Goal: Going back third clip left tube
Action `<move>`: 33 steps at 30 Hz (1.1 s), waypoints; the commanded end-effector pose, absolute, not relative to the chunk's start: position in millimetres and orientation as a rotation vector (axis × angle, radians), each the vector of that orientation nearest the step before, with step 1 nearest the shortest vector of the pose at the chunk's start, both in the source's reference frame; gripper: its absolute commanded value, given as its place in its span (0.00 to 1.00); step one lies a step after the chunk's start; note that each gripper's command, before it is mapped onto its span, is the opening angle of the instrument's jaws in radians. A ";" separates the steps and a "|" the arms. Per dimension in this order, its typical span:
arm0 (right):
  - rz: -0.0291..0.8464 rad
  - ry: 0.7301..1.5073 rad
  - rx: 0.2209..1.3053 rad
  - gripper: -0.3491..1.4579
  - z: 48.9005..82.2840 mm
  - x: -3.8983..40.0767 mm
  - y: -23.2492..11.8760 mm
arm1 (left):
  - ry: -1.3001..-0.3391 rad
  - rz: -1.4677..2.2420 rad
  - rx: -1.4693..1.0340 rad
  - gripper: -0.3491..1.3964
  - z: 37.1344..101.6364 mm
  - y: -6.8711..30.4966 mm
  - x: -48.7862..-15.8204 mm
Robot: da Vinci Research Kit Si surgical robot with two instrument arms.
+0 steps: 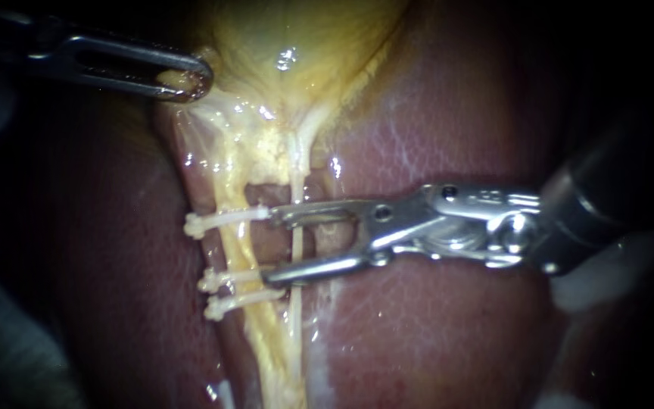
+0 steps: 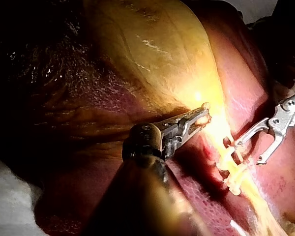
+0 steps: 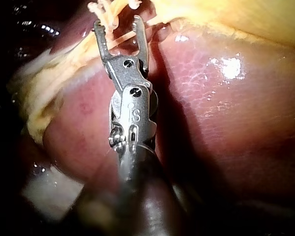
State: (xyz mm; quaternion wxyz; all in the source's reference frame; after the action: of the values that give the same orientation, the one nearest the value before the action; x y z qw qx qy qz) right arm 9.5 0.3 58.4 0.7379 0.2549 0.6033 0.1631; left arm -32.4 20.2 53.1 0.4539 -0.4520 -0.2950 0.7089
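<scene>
My silver right instrument (image 1: pixel 269 246), jaws gaping, sits just beside the yellow left tube (image 1: pixel 238 250) with its three white clips (image 1: pixel 225 279). A thin pale tube (image 1: pixel 297 246) beside it runs between those jaws, and backing off crooked could snag it! My dark left instrument (image 1: pixel 189 82) clamps the yellowish gallbladder (image 1: pixel 289 38).

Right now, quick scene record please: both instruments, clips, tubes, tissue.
left instrument: shut on the edge of the gallbladder, well away from the clips
right instrument: open, tips next to the clip ends
clips on left tube: three, namely upper clip, middle clip, lower clip
clip spacing: middle and lower close together, upper apart
right tube: thin, unclipped, runs through the right instrument's opening
liver: exposed on both sides of the tubes
</scene>
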 end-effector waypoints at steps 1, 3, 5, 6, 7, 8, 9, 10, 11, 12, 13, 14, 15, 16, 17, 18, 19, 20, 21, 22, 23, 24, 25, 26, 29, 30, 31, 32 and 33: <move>0.340 1.325 0.536 0.46 58.1 8.7 0.4 | -0.728 1.750 -1.116 0.00 53.1 20.2 -32.4; 0.301 1.312 0.491 0.46 57.2 6.8 0.4 | -0.728 1.750 -1.116 0.00 53.1 20.2 -32.4; 0.256 1.275 0.455 0.46 56.7 5.5 0.5 | -0.725 1.749 -1.116 0.00 53.1 20.2 -32.3; 0.239 1.253 0.443 0.46 56.4 5.0 0.6 | -0.725 1.749 -1.115 0.00 53.1 20.2 -32.3; 0.216 1.230 0.424 0.46 56.2 4.3 0.7 | -0.725 1.749 -1.115 0.00 53.2 20.2 -32.3; 0.205 1.214 0.409 0.46 56.0 3.9 0.8 | -0.725 1.749 -1.115 0.00 53.2 20.2 -32.3; 0.201 1.206 0.399 0.46 55.9 3.5 0.9 | -0.725 1.749 -1.115 0.00 53.2 20.2 -32.2; 0.201 1.202 0.386 0.47 55.8 3.0 1.0 | -0.725 1.749 -1.115 0.00 53.2 20.2 -32.2; 0.197 1.200 0.376 0.47 55.7 2.8 1.0 | -0.725 1.749 -1.115 0.00 53.2 20.2 -32.2; 0.191 1.199 0.366 0.47 55.7 2.5 1.0 | -0.725 1.749 -1.115 0.00 53.2 20.2 -32.2; 0.191 1.197 0.360 0.47 55.6 2.3 1.1 | -0.725 1.749 -1.115 0.00 53.2 20.2 -32.2; 0.188 1.197 0.356 0.47 55.5 2.0 1.1 | -0.725 1.749 -1.115 0.00 53.2 20.3 -32.2; 0.188 1.197 0.357 0.47 55.4 1.8 1.1 | -0.725 1.749 -1.115 0.00 53.2 20.3 -32.2; 0.182 1.198 0.354 0.47 55.3 1.7 1.1 | -0.725 1.749 -1.115 0.00 53.2 20.3 -32.2; 0.181 1.198 0.355 0.47 55.3 1.5 1.1 | -0.725 1.749 -1.115 0.00 53.2 20.3 -32.2; 0.175 1.200 0.353 0.47 55.1 1.3 1.1 | -0.724 1.749 -1.115 0.00 53.3 20.3 -32.2; 0.175 1.200 0.354 0.47 55.0 1.1 1.1 | -0.724 1.749 -1.115 0.00 53.3 20.3 -32.3; 0.175 1.200 0.355 0.47 54.9 1.0 1.1 | -0.722 1.749 -1.115 0.00 53.5 20.2 -32.4; 0.175 1.201 0.356 0.47 54.8 0.8 1.2 | -0.720 1.749 -1.116 0.00 53.6 20.2 -32.5; 0.175 1.201 0.357 0.47 54.7 0.7 1.3 | -0.717 1.749 -1.116 0.00 53.8 20.1 -32.8; 0.170 1.202 0.354 0.47 54.7 0.6 1.3 | -0.712 1.750 -1.116 0.00 54.2 19.9 -33.2; 0.170 1.202 0.355 0.47 54.6 0.4 1.4 | -0.707 1.750 -1.116 0.00 54.5 19.7 -33.6; 0.170 1.202 0.356 0.47 54.5 0.3 1.5 | -0.703 1.750 -1.116 0.00 54.9 19.5 -33.9; 0.171 1.202 0.356 0.47 54.5 0.2 1.6 | -0.704 1.752 -1.117 0.00 55.4 19.3 -34.4; 0.171 1.202 0.357 0.47 54.4 0.0 1.6 | -0.708 1.756 -1.124 0.00 56.8 18.9 -35.3; 0.171 1.202 0.357 0.47 54.4 0.0 1.6 | -0.708 1.760 -1.122 0.00 57.3 18.7 -35.6; 0.171 1.202 0.357 0.47 54.4 0.0 1.6 | -0.708 1.766 -1.118 0.00 57.7 18.6 -35.8; 0.171 1.202 0.357 0.47 54.4 0.0 1.6 | -0.708 1.770 -1.116 0.00 58.1 18.4 -36.0; 0.171 1.202 0.357 0.47 54.4 0.0 1.6 | -0.708 1.774 -1.114 0.00 58.6 18.3 -36.1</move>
State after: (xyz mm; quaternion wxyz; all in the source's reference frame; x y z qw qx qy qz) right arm 0.0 1.7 54.4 0.8064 0.1670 0.5617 0.0797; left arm -36.3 18.2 58.9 0.4476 -0.4513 -0.2873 0.7165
